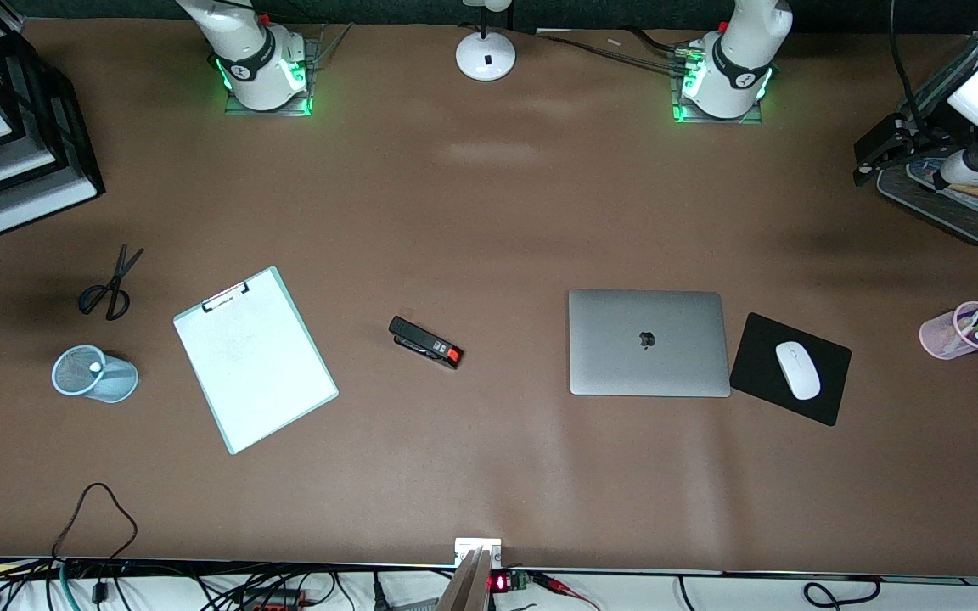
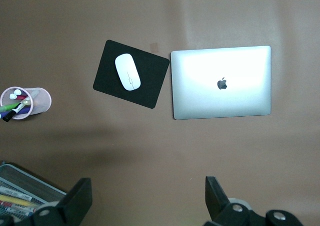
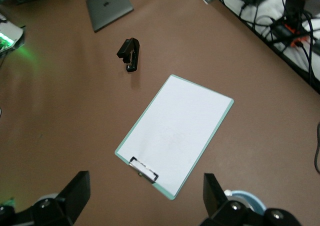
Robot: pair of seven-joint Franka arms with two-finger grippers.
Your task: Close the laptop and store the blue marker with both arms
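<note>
The silver-grey laptop (image 1: 649, 343) lies shut on the table, lid down with the apple logo up; it also shows in the left wrist view (image 2: 221, 82) and the right wrist view (image 3: 109, 6). No separate blue marker shows; the pink cup (image 1: 961, 332) holds mixed pens. My left gripper (image 2: 147, 188) is open and empty, up over the table beside the mesh tray (image 1: 956, 208) at the left arm's end (image 1: 875, 153). My right gripper (image 3: 145, 186) is open and empty, over the right arm's end of the table near the clipboard (image 3: 175, 133).
A black mouse pad (image 1: 790, 367) with a white mouse (image 1: 797, 370) lies beside the laptop. A black stapler (image 1: 425, 343), clipboard (image 1: 254, 358), scissors (image 1: 109, 286), blue mesh cup (image 1: 95, 374) and stacked paper trays (image 1: 14, 144) lie toward the right arm's end. A lamp base (image 1: 486, 55) stands between the arm bases.
</note>
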